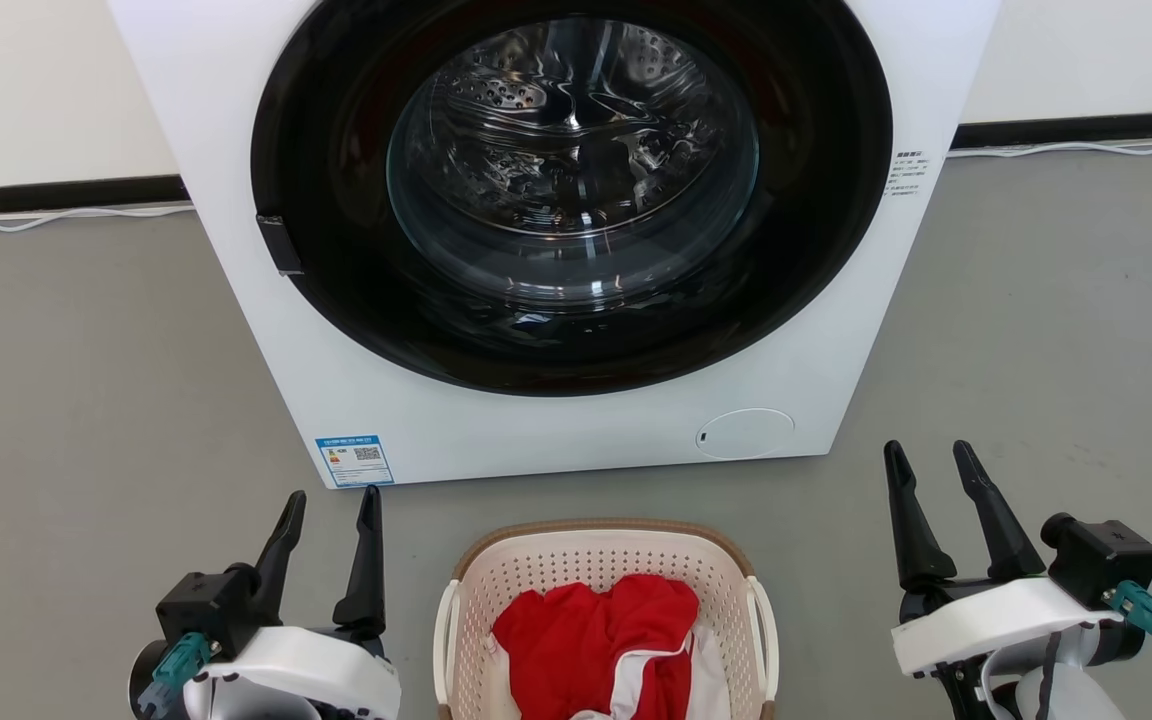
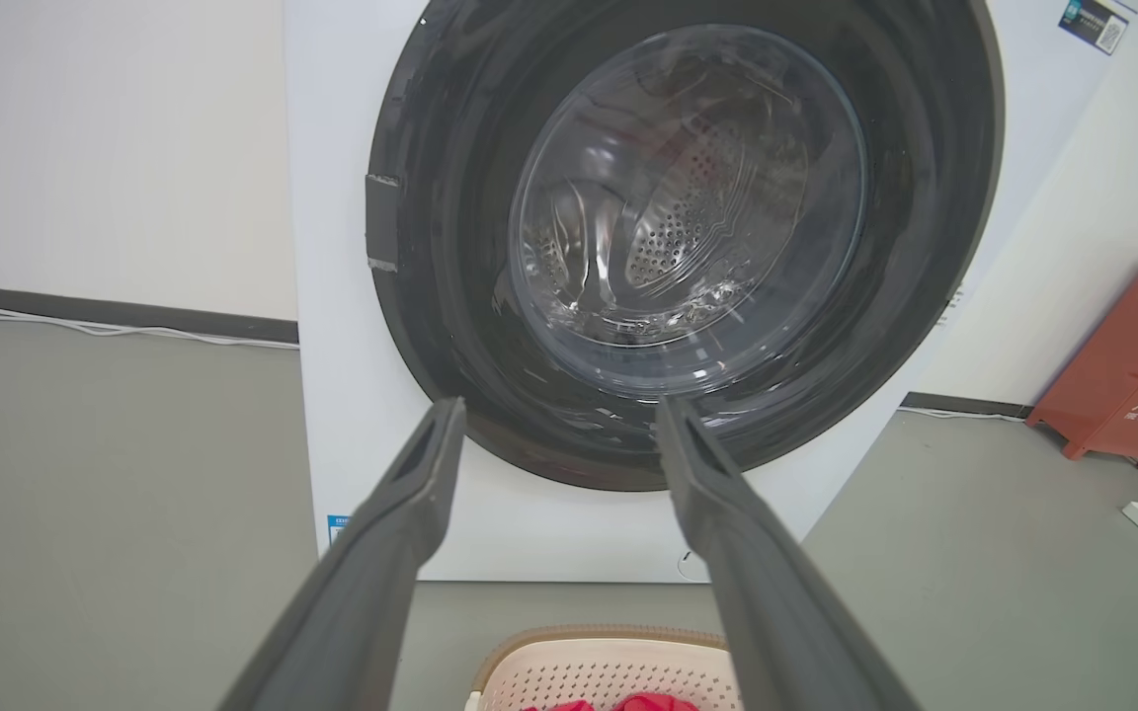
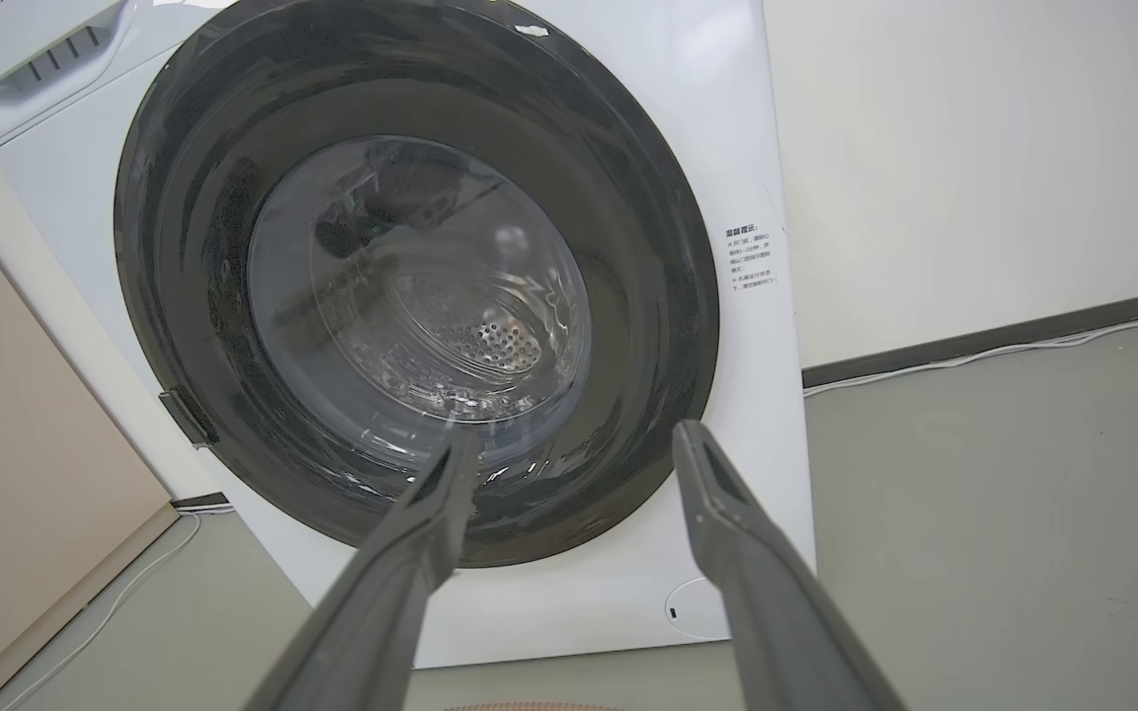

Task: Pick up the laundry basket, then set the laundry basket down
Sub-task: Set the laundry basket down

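Observation:
The laundry basket (image 1: pixel 604 560), cream with perforated walls, a brown rim and white side handles, sits on the grey floor at the bottom middle of the head view, holding red and white clothes (image 1: pixel 601 640). Its far rim (image 2: pixel 609 637) peeks between my left fingers in the left wrist view. My left gripper (image 1: pixel 332 500) hovers open to the basket's left, apart from it. On the other side my right gripper (image 1: pixel 933 452) is open too, well clear of the basket. Nothing lies between either pair of fingers.
A white front-loading washing machine (image 1: pixel 556 430) with a dark round door (image 1: pixel 576 190) stands just behind the basket. A red box (image 2: pixel 1132 365) sits by the wall off to one side. White cables (image 1: pixel 56 215) run along the skirting. Grey floor spreads on both sides.

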